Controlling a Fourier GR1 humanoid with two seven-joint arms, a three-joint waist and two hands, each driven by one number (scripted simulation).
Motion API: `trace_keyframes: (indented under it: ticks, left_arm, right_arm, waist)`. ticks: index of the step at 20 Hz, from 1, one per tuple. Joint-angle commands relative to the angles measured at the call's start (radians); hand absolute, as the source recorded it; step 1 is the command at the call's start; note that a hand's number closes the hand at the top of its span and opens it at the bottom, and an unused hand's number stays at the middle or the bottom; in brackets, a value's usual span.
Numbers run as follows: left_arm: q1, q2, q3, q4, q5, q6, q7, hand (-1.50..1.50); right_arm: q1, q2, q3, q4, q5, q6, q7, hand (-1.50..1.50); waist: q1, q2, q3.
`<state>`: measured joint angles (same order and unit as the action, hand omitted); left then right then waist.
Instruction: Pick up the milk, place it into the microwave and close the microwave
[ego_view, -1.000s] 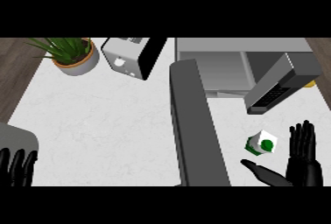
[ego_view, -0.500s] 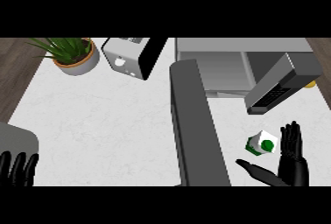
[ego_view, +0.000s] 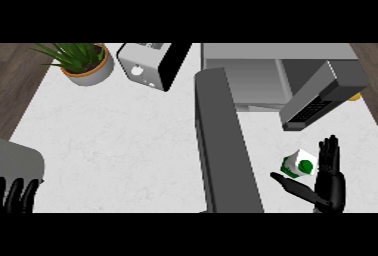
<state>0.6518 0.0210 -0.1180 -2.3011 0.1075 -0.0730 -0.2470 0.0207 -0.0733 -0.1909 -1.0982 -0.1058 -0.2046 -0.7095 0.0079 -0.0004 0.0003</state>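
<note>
Milk carton (ego_view: 299, 164): small, white with green markings, tilted, on the tabletop at 4 o'clock. Microwave (ego_view: 255, 75): grey, at 1 o'clock, cavity exposed, its long door (ego_view: 225, 145) swung open toward 6 o'clock.

You have open counter (ego_view: 111, 145) across most of the left half, with the potted plant (ego_view: 83, 62) and the toaster (ego_view: 151, 64) along its back edge and a grey board under your left hand at the front. The open microwave door (ego_view: 225, 150) cuts the counter front to back. Right of it, the milk carton (ego_view: 299, 163) and your right hand (ego_view: 328, 182) fill the narrow strip before the microwave (ego_view: 280, 75).
</note>
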Motion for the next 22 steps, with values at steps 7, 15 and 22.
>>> trace_keyframes:
  ticks: [7,15,22]
  left_arm:
    - [-0.038,0.003,0.024,0.015,0.002,-0.01,0.025,-1.5]
    - [-0.022,-0.001,0.049,0.017,0.023,-0.019,0.013,-1.5]
    - [0.041,-0.006,0.042,-0.022,0.035,-0.042,0.009,-1.5]
  right_arm:
    - [-0.06,-0.075,-0.113,0.291,0.0,-0.04,-0.119,-1.5]
    - [-0.138,-0.126,-0.047,0.428,-0.038,0.341,-0.156,-1.5]
    - [-0.129,-0.067,-0.018,0.368,-0.033,0.376,-0.294,1.5]
  waist:
    - [-0.002,0.001,0.0]
    - [0.003,0.003,0.001]
    - [-0.002,-0.002,-0.001]
